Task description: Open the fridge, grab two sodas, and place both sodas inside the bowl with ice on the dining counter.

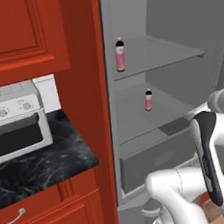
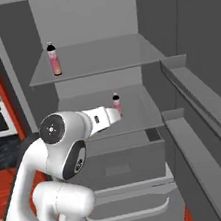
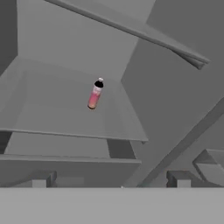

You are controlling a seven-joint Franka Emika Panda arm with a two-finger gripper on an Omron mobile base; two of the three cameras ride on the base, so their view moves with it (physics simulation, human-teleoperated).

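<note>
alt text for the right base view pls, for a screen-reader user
Open grey fridge with two pink sodas: one upright on the upper shelf, one on the shelf below. The white robot arm reaches toward the lower soda.

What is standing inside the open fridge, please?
One soda stands on the upper shelf, another soda on the shelf below. The closed bottom drawer hides whatever it holds.

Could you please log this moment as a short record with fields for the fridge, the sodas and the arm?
fridge: fridge open, grey shelves exposed
upper soda: upper soda upright near the left edge of the upper shelf
lower soda: lower soda upright on the middle shelf
arm: reaching toward the middle shelf, hand camera facing the lower soda
jaws: open, holding nothing
neighbour: toaster oven on the black counter left of the fridge
</note>
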